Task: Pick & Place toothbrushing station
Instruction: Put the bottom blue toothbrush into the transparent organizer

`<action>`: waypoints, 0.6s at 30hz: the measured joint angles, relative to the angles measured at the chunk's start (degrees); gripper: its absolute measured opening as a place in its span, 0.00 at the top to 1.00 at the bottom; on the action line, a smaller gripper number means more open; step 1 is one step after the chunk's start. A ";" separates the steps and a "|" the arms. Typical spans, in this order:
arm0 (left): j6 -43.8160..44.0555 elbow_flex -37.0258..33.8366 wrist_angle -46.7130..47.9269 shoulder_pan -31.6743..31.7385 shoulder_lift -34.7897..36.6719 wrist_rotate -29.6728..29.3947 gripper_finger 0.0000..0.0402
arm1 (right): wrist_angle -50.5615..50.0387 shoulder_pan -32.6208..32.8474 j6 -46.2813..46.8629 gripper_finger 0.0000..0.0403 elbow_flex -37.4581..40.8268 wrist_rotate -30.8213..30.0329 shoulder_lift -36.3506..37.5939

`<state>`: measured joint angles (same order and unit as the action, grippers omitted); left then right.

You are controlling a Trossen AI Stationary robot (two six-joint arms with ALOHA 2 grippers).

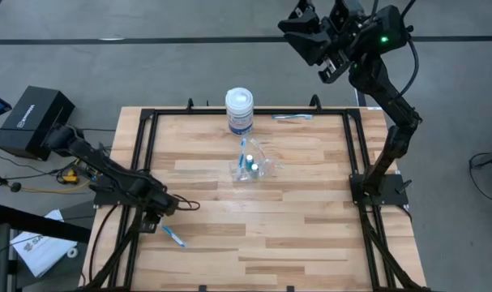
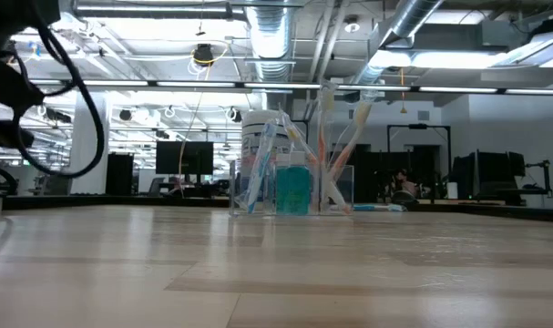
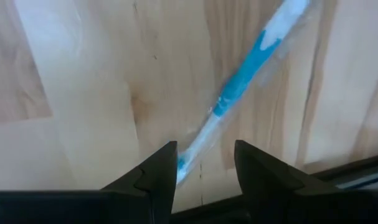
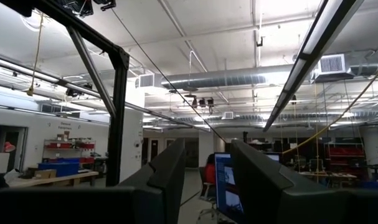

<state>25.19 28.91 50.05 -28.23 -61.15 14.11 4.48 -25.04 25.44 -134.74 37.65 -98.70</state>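
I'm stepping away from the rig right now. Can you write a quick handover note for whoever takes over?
Left gripper: open, low over a loose toothbrush at the table's near left edge, fingers either side of its head end, not yet closed.
Right gripper: open and empty, parked raised beyond the far right edge.
Clear holder: mid-table, already holding toothbrushes. White jar stands behind it.
Another toothbrush lies at the far edge.
Done: some of the kit is in the holder.
Left: grasp the near toothbrush and place it, then probably the far one.
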 joint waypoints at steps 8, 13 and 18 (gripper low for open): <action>2.50 -0.23 -3.88 -2.04 -1.26 0.69 0.63 | -1.29 -0.20 0.01 0.70 0.00 0.02 0.00; 8.34 -2.70 -8.35 -5.48 -1.30 0.42 0.63 | -1.54 -0.20 0.00 0.70 0.00 0.45 0.00; 13.63 -6.02 -9.65 -9.55 -1.20 2.82 0.64 | -1.58 -0.20 0.01 0.70 0.00 1.14 0.00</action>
<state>38.83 22.90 40.41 -37.78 -62.35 16.93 2.90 -25.23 25.45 -134.74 38.79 -98.70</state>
